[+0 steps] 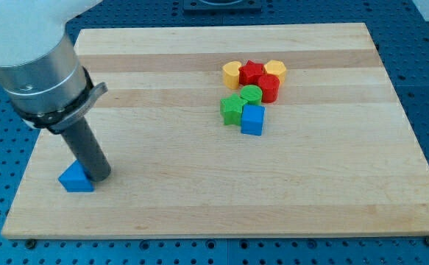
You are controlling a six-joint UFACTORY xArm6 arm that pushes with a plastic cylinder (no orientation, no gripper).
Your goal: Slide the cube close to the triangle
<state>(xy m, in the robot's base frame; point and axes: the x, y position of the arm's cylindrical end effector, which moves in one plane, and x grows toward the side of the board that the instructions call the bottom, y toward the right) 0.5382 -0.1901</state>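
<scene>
The blue cube (252, 119) sits right of the board's middle, touching the right side of a green star-shaped block (232, 110). The blue triangle (75, 177) lies near the board's lower left corner. My tip (100, 177) rests on the board right beside the triangle, against its right side. The cube is far to the right of both.
A cluster lies above the cube: a green cylinder (251, 94), a red cylinder (268, 87), a red star (252, 73), a yellow block (232, 73) and a yellow hexagon (274, 69). The wooden board (199, 199) ends close below the triangle.
</scene>
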